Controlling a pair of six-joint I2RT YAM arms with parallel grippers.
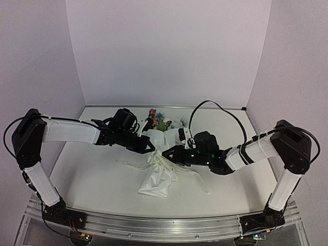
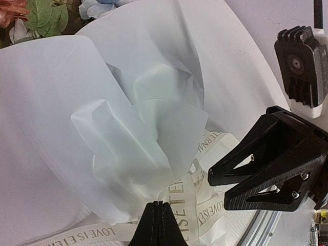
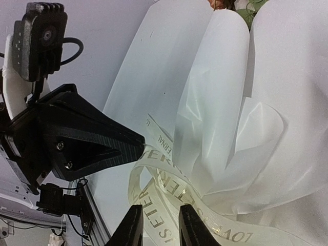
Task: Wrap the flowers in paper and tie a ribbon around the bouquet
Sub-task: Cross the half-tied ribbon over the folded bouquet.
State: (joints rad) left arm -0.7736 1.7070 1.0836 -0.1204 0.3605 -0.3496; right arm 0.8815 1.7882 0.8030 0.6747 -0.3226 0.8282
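1. Bouquet lies on table, blooms toward far wall, ribbon looped round its waist.
2. Left gripper clenched on ribbon; right gripper released, ribbon between its fingers.
3. Risk: an unopposed left tug could slacken the loop, letting paper unfurl.

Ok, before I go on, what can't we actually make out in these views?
The flowers: small and blurred in the top view; both wrist views cut them off at the top edge.
Whether the ribbon is knotted: too small in the top view, with the left gripper and right gripper partly over it; wrist views cut its loops at the bottom edge.
Whether the shut left jaws pinch ribbon: left wrist view, their tips overlap it.
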